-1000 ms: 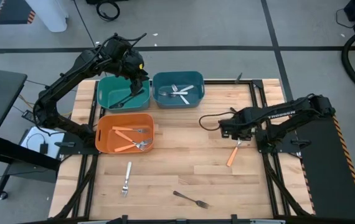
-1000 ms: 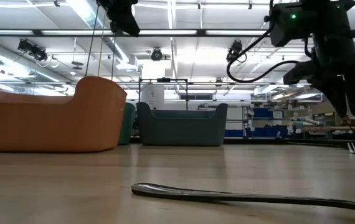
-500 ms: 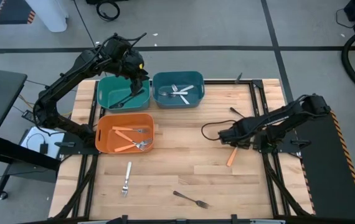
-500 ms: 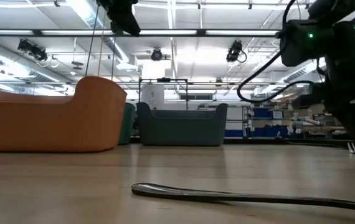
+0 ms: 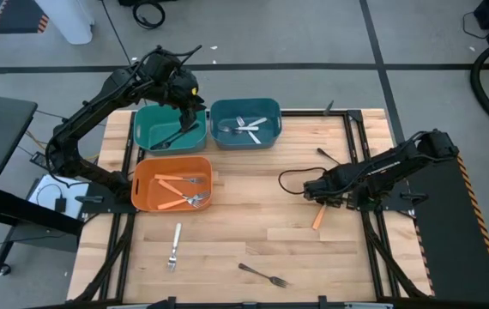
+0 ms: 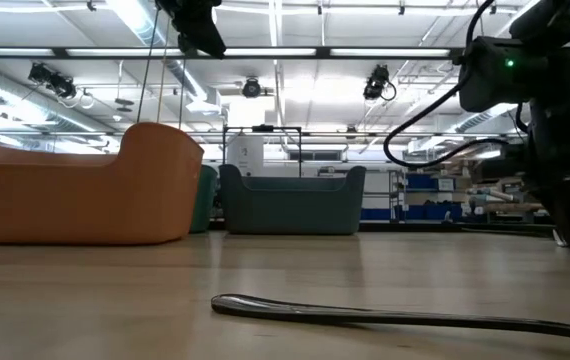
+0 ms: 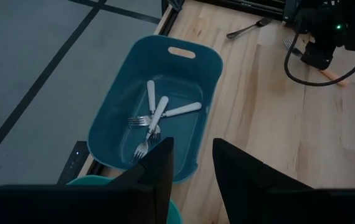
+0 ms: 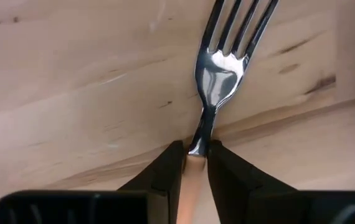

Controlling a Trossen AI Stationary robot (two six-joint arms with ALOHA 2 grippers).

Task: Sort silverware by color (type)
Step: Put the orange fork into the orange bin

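Step in hand: pick-up of the orange-handled fork [image 5: 318, 215] from the tabletop [image 5: 253, 223]. The right gripper [image 5: 323, 199] is down at the surface, and in its wrist view the two fingers [image 8: 165, 171] sit either side of the fork's neck, where the orange handle meets the silver head [image 8: 218, 68]. The fingers look to be touching or nearly touching the neck; I cannot tell whether the pinch is fully made. The tines point away from the gripper and the handle runs back under it.

The left gripper [image 5: 189, 110] hangs over the teal bin [image 5: 146, 129], its fingers [image 7: 159, 168] slightly parted with nothing between them. A black fork [image 5: 176, 136] lies in that bin directly below. Just past this gripper is the blue bin [image 7: 202, 68], holding silver forks [image 7: 156, 118].

Other sorted stock: orange-handled forks [image 5: 176, 190] in the orange bin [image 5: 141, 184]. Loose on the tabletop: a silver fork [image 5: 174, 246] and a dark fork [image 5: 263, 275] well away from the right gripper, another dark fork [image 5: 327, 156] near it.

Judgement: sorting is roughly half done. Next move calls for a firm squeeze on the thin neck, a straight lift without the fork swivelling, then a carry across to the orange bin.
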